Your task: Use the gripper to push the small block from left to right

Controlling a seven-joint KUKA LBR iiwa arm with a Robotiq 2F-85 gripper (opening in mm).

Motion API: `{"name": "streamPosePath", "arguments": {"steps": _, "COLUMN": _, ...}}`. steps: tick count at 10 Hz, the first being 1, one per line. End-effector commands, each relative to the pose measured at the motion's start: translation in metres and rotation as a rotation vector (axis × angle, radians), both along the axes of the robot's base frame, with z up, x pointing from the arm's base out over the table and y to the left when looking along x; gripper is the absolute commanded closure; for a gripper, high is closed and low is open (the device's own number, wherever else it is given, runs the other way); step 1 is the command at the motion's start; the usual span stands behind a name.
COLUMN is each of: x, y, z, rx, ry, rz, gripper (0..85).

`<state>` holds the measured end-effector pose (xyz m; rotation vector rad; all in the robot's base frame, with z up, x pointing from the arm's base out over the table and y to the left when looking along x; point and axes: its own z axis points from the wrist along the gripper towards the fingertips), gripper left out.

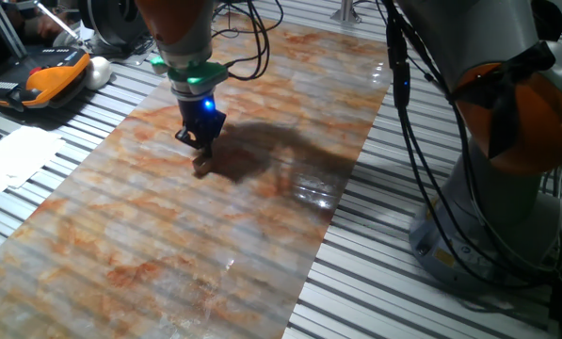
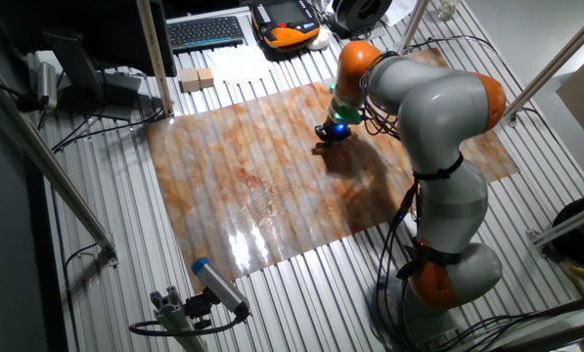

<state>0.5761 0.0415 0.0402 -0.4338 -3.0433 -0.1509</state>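
The gripper (image 1: 202, 147), its fingers drawn narrow, touches the small block (image 1: 202, 167) on the marbled worktop (image 1: 168, 254), toward its far edge.

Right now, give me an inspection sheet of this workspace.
Surface: marbled orange-grey mat on a slatted metal table; glare patches.
Job's things: small block on the mat, right at the gripper's tip; contact cannot be told.
Clutter: two wooden blocks off the mat; papers.
Gripper: gripper low over the mat, blue light on; shut.
Cables: black cables hanging along the arm.
Surroundings: keyboard, orange-black pendant, metal posts.
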Motion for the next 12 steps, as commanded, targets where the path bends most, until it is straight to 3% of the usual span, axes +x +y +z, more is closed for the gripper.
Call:
{"name": "streamPosePath", "arguments": {"steps": 1, "x": -0.0005, "y": 0.003, "z": -0.001, "rx": -0.001, "ry": -0.003, "rz": -0.006, "gripper": 85.0}}
{"name": "streamPosePath", "arguments": {"steps": 6, "x": -0.0032, "y": 0.021, "z": -0.005, "rx": 0.003, "ry": -0.011, "rz": -0.042, "gripper": 85.0}}
{"name": "streamPosePath", "arguments": {"steps": 12, "x": -0.0046, "y": 0.044, "z": -0.007, "rx": 0.037, "ry": -0.018, "rz": -0.095, "gripper": 85.0}}
